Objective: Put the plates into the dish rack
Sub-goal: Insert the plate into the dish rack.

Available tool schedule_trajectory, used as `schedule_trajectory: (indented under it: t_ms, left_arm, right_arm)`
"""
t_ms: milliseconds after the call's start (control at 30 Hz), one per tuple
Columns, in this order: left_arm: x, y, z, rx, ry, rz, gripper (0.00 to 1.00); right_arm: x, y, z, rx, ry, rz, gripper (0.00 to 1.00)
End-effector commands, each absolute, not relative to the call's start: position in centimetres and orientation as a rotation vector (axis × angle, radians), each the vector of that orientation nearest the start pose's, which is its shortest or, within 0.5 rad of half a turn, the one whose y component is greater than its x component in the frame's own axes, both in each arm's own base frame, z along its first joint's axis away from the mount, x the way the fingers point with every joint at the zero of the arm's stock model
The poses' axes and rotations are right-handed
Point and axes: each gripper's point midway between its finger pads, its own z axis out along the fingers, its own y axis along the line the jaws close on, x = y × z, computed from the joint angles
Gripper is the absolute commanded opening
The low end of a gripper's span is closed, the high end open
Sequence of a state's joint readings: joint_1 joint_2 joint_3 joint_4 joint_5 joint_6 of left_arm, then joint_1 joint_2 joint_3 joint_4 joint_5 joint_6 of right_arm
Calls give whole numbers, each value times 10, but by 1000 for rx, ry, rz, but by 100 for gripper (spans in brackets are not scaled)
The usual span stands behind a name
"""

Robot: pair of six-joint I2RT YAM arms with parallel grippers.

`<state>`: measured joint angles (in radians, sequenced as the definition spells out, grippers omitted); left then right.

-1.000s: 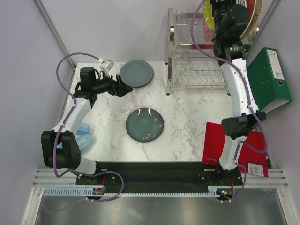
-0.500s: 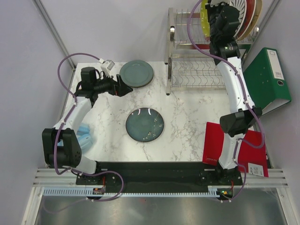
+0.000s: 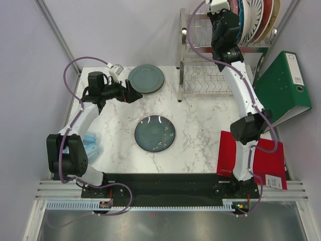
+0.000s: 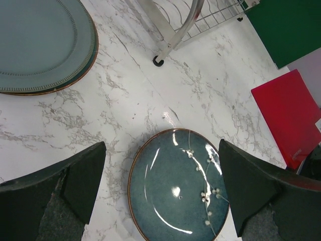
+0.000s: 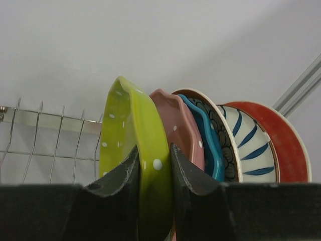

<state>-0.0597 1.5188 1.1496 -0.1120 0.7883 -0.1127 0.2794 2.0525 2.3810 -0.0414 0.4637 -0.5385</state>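
I have the right pincer [image 5: 153,150] clamped on the lime plate [image 5: 128,125], upright beside the pink plate [image 5: 178,128] in the dish rack [image 3: 205,80] top tier, 1 o'clock. Left pincer [image 3: 133,93] gapes wide, just beside the grey-blue plate [image 3: 146,79] at 11 o'clock. Teal plate [image 3: 155,133] lies flat mid-bench [image 3: 200,120].

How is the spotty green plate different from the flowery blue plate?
The lime plate is bright green with white dots; the dark teal plate has white flowers. The lime plate stands on edge at the dish rack; the teal one lies flat on the table. The right end effector pinches the lime plate; nothing touches the teal one. Both are round.
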Motion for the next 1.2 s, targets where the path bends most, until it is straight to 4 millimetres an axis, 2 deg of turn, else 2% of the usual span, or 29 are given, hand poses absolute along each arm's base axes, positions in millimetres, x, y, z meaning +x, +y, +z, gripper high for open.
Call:
schedule_trajectory:
  t_ms: [0,200,433,500,600,633,667,767,900,967,1000,1033,1067,1133,1167]
  left_arm:
    - [412,-156,237,443,1907,-919,100]
    - [415,-158,234,441,1916,-936,100]
    - [420,-159,231,416,1930,-952,100]
    - [419,-162,232,423,1929,-961,100]
    - [416,-165,232,431,1930,-978,100]
    - [416,-166,232,433,1929,-978,100]
    - [414,-167,232,436,1930,-980,100]
    - [412,-168,232,440,1928,-973,100]
    - [412,-167,232,449,1922,-942,100]
    - [410,-165,231,459,1922,-924,100]
    - [410,-165,230,465,1921,-918,100]
    - [409,-164,229,468,1924,-914,100]
    - [407,-163,225,469,1932,-906,100]
    - [405,-161,221,465,1945,-894,100]
    - [404,-158,217,450,1960,-873,100]
  right_arm:
    - [560,56,563,-98,1167,-653,0]
    - [571,57,547,-102,1196,-690,0]
    - [596,56,512,-94,1247,-705,0]
    - [598,56,514,-82,1235,-700,0]
    - [606,57,509,-56,1214,-697,25]
    - [606,58,513,-50,1193,-685,39]
    - [607,58,511,-49,1189,-681,45]
    - [599,62,526,-54,1137,-650,49]
    - [574,56,561,-23,1078,-631,54]
    - [563,53,571,-8,1070,-634,56]
    - [551,51,584,-1,1056,-633,57]
    - [547,52,586,-2,1056,-632,58]
    - [531,48,600,9,1039,-627,59]
    - [521,50,605,0,1043,-618,61]
    - [507,48,617,5,1031,-611,61]
